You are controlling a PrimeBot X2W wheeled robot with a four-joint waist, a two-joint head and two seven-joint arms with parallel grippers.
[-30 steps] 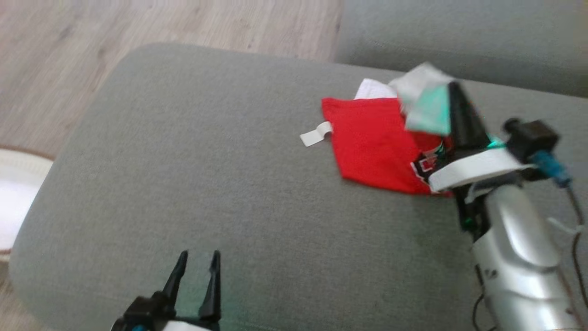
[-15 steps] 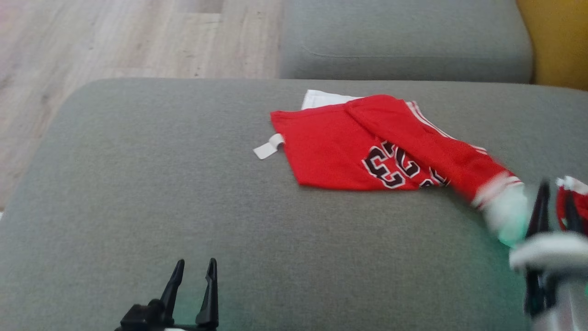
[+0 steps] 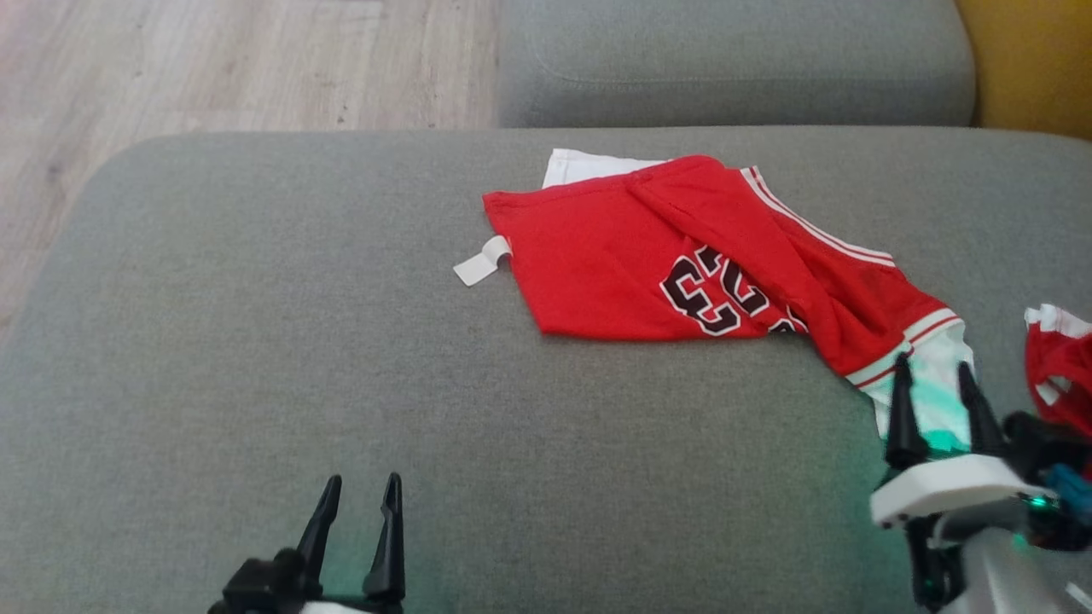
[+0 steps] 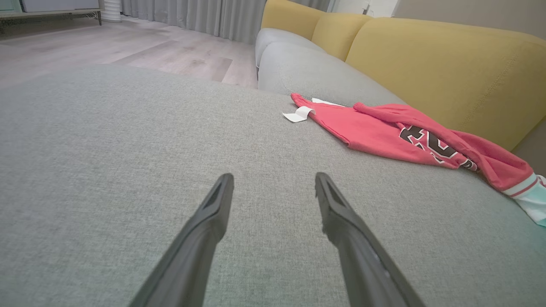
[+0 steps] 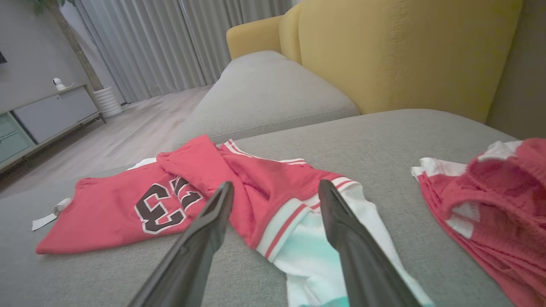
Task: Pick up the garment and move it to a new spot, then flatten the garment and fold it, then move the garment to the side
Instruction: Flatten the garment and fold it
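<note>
The right gripper [image 3: 932, 365] has its two dark fingers spread wide with nothing clamped between them. The one flat garment [image 3: 614, 264], a red jersey with two black-and-white numerals, starts right at those fingertips: its white hem with red stripes lies between and beneath the two fingers, though I cannot tell whether they touch it. From there the cloth runs ahead and to that gripper's left, with one fold of red doubled over its middle. One white tag [image 3: 479, 263] sticks out at the garment's far left corner. Just to the right of the right gripper sits a second, bunched red heap of cloth [image 3: 1058, 375], apart from the garment. The left gripper [image 3: 363, 479] is also wide open and empty, over bare grey seat cushion [image 3: 213, 341]; the garment lies well ahead of it and to its right. A second grey cushion [image 3: 734, 60] lies beyond both grippers, and a yellow backrest [image 5: 384, 55] beyond the right one.
</note>
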